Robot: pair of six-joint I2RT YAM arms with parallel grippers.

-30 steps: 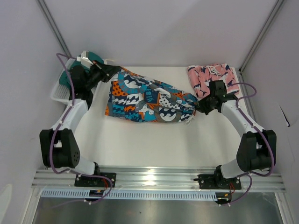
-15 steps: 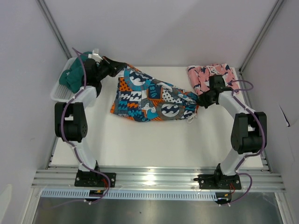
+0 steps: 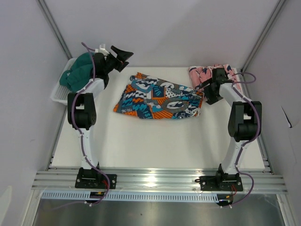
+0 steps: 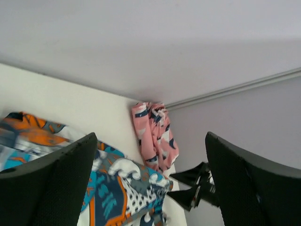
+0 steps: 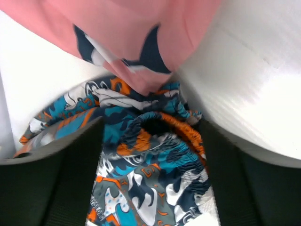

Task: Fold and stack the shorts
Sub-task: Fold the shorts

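Both tools gape wide, empty: left tool (image 3: 123,52) raised, right tool (image 3: 203,93) over the patchwork shorts (image 3: 160,96) on the worktop (image 3: 141,136), just beside the pink shorts (image 3: 207,75). Limp, light cloth; pinch the waistband (image 5: 155,122).

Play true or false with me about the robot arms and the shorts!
1. The patchwork shorts lie on the table between the two arms. True.
2. The left gripper is holding the patchwork shorts. False: it is open and empty, raised at the far left, near the basket.
3. The pink shorts sit at the far right of the table. True.
4. The patchwork shorts are stacked on top of the pink shorts. False: they lie spread out, mostly to the left of the pink ones.
5. The white basket is empty. False: a dark teal cloth is piled in it.
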